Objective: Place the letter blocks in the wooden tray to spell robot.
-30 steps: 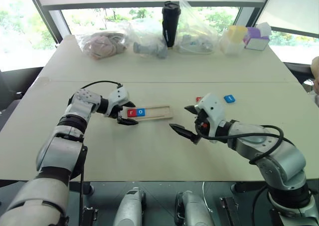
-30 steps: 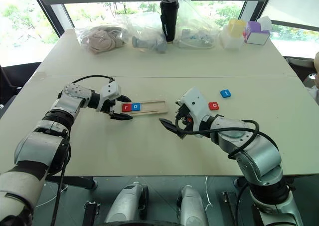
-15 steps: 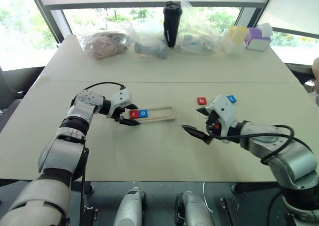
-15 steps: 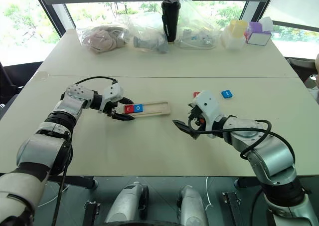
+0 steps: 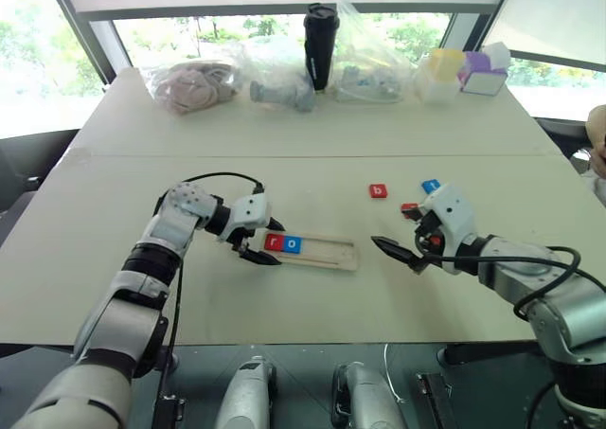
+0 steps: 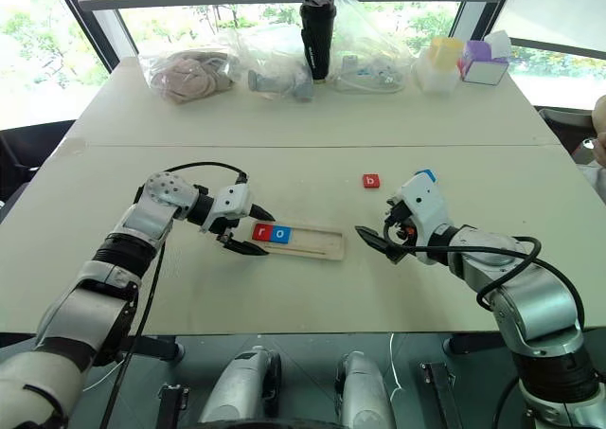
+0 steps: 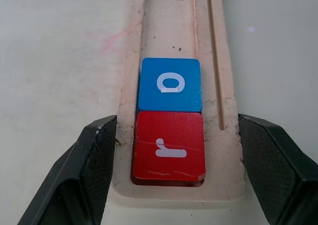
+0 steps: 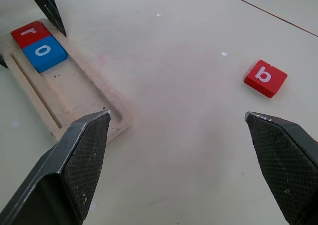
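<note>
The wooden tray (image 5: 331,253) lies in front of me, with a red "r" block (image 7: 169,148) and a blue "o" block (image 7: 170,84) side by side at its left end. My left gripper (image 5: 270,243) is shut across that end, one finger on each long side of the tray. A red "b" block (image 5: 378,191) lies loose on the table beyond the tray. My right gripper (image 5: 400,230) hovers open just right of the tray, holding nothing. A blue block (image 5: 431,186) sits behind it, and another red block (image 5: 409,207) peeks out beside its far finger.
Along the table's far edge stand a black tumbler (image 5: 320,31), stuffed clear plastic bags (image 5: 194,83), and yellow and purple boxes (image 5: 445,74). Part of a person (image 5: 597,131) shows at the right edge. Bare tabletop lies between the tray and the near edge.
My left gripper has closed on the tray's left end and pulled the tray nearer and to the right. My right gripper has moved right, uncovering the red "b" block.
</note>
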Available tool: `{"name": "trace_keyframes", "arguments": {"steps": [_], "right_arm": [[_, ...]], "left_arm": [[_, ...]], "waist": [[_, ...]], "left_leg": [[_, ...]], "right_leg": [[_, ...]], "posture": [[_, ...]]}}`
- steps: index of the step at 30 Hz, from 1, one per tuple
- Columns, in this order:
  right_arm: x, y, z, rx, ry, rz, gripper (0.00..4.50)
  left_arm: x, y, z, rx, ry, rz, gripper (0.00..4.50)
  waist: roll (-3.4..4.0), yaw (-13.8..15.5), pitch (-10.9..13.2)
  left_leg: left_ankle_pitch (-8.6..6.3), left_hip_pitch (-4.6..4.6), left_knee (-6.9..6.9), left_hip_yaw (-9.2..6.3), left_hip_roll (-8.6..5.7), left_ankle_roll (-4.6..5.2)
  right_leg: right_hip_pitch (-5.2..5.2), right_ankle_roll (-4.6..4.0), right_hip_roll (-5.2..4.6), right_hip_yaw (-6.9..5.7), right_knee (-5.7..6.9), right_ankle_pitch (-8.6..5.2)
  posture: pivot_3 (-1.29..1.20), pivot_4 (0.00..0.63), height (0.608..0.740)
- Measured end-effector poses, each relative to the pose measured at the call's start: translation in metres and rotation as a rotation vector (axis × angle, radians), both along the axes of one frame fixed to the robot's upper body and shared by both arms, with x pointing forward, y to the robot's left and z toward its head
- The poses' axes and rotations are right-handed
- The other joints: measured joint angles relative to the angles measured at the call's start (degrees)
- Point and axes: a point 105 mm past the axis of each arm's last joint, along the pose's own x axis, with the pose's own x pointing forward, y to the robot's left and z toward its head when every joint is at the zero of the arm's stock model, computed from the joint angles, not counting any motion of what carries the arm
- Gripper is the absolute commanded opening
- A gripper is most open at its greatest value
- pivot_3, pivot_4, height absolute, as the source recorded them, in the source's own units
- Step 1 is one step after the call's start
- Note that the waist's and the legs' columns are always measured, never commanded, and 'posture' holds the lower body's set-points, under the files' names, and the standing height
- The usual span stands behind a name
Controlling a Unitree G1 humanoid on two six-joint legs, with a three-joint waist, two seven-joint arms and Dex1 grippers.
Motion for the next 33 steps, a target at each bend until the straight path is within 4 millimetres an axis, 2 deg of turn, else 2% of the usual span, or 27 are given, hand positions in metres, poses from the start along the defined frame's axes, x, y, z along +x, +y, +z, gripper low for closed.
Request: {"name": "trace_keyframes", "arguments": {"steps": [6, 13, 15, 16, 25, 28, 31, 33], "right_arm": [[0.002, 0.004, -0.005, 0.004, 0.009, 0.003, 4.5], [0.004, 0.003, -0.008, 0.008, 0.008, -0.003, 4.5], [0.005, 0.003, -0.009, 0.009, 0.011, -0.006, 4.5], [0.005, 0.003, -0.01, 0.011, 0.012, -0.005, 4.5], [0.006, 0.003, -0.01, 0.007, 0.003, 0.0, 4.5], [0.007, 0.001, -0.011, 0.01, 0.01, -0.006, 4.5], [0.01, -0.002, -0.007, 0.04, -0.001, -0.024, 4.5], [0.017, -0.005, 0.001, 0.084, -0.025, -0.06, 4.5]], "left_arm": [[0.0, 0.002, 0.001, -0.001, 0.001, 0.054, 3.14], [-0.009, 0.008, 0.001, 0.006, 0.014, 0.087, 3.14], [-0.01, 0.008, 0.001, 0.006, 0.021, 0.091, 4.16], [-0.011, 0.008, 0.0, 0.004, 0.025, 0.093, 4.47], [-0.013, 0.011, 0.003, -0.031, 0.072, 0.125, 4.47], [-0.01, 0.02, 0.022, -0.122, 0.127, 0.184, 4.47], [-0.007, 0.043, 0.062, -0.191, 0.084, 0.251, 4.47], [-0.013, 0.054, 0.086, -0.239, 0.063, 0.277, 4.47]], "waist": [[0.0, -0.06, 0.0], [0.0, -0.17, 0.0], [0.0, -0.08, 0.0], [0.01, -0.04, 0.0], [0.01, 0.08, 0.0], [0.0, -0.01, 0.02], [0.0, -0.3, 0.02], [0.01, -0.56, 0.02]], "left_leg": [[0.0, 0.02, 0.0, 0.01, 0.01, 0.0], [0.0, 0.02, 0.0, 0.01, 0.03, 0.0], [0.0, 0.02, 0.0, 0.01, 0.03, 0.0], [0.0, 0.02, 0.0, 0.01, 0.03, 0.0], [0.0, 0.01, 0.01, 0.01, 0.02, 0.0], [0.0, -0.02, 0.01, 0.01, 0.03, 0.0], [0.0, -0.02, 0.0, 0.02, 0.04, 0.0], [0.0, -0.02, -0.01, 0.03, 0.04, 0.0]], "right_leg": [[0.0, -0.04, 0.03, 0.02, 0.0, 0.02], [0.0, -0.06, 0.05, 0.03, 0.0, 0.03], [0.0, -0.06, 0.05, 0.04, 0.0, 0.03], [0.0, -0.06, 0.05, 0.04, 0.0, 0.03], [0.0, -0.07, 0.05, 0.06, 0.0, 0.03], [-0.05, -0.06, 0.06, 0.06, 0.01, 0.03], [-0.07, -0.06, 0.07, 0.09, 0.01, 0.04], [-0.06, -0.06, 0.07, 0.11, 0.0, 0.03]], "posture": [[0.0, 0.15, 0.74], [0.0, 0.15, 0.74], [0.0, 0.15, 0.74], [0.0, 0.15, 0.74], [0.0, 0.15, 0.74], [0.0, 0.15, 0.74], [0.0, 0.15, 0.74], [0.0, 0.15, 0.74]]}}
